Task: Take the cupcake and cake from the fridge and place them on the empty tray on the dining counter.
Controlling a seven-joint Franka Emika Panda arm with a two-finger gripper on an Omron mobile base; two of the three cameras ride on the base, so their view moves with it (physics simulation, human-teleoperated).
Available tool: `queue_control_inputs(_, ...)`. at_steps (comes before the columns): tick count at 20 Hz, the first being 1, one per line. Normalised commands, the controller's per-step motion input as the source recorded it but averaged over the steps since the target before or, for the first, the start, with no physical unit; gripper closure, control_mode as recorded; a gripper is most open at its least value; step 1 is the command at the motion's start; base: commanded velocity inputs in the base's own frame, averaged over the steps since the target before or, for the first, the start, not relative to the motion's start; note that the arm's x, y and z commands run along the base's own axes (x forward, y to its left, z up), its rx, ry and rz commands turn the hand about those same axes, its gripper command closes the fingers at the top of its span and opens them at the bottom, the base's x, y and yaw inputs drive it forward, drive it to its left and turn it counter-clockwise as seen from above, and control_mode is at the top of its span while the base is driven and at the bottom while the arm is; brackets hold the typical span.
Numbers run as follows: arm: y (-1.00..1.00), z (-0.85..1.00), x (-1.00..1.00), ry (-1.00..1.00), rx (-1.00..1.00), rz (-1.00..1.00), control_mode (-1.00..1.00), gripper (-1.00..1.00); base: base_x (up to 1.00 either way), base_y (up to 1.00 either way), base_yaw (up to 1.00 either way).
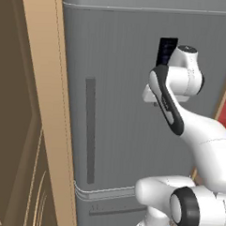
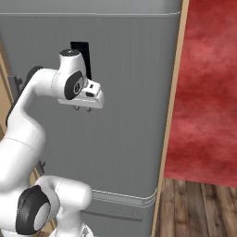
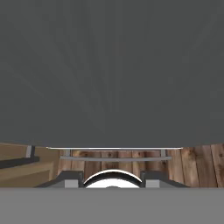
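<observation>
Fridge (image 1: 129, 111) closed, its grey door spanning the middle of both base views, with the long recessed handle (image 1: 89, 130) at centre left of the left base view and a seam above the lower drawer (image 1: 110, 206) near the bottom. Cupcake and cake presumably behind that door, unseen. Gripper (image 2: 84, 108) just in front of the upper door at upper left of the right base view, pointing down, well right of the handle; fingers open and empty. Probably parked there because no reach for the handle has begun. Door opening judged not yet started.

Tan wood panel (image 1: 49, 107) bordering the fridge at left of the left base view. Red wall (image 2: 208, 88) filling the right side of the right base view, wooden plank floor (image 2: 199, 208) beneath it at lower right.
</observation>
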Motion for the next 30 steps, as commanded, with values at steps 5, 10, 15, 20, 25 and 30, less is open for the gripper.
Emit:
queue_control_inputs(5, 0.0, -0.02, -0.66, -0.03, 0.0, 0.0, -1.0, -1.0, 0.0, 0.0, 0.0)
queue_control_inputs(10, 0.0, -0.18, -0.92, -0.05, 0.0, 0.0, -1.0, -1.0, 0.0, 0.0, 0.0)
queue_control_inputs(15, 0.13, -0.18, -0.57, -0.05, -0.02, 0.0, -1.0, -1.0, 0.0, 0.0, 0.0)
queue_control_inputs(20, 0.03, -0.18, -0.44, -0.04, 0.0, 0.0, -1.0, -1.0, 0.0, 0.0, 0.0)
queue_control_inputs(25, 0.02, -0.11, -0.15, -0.04, -0.01, 0.0, 1.0, -1.0, 0.0, 0.0, 0.0)
queue_control_inputs(30, 0.0, 0.0, 0.0, 0.0, 0.0, 0.0, 1.0, -1.0, -0.17, 0.0, 0.0)
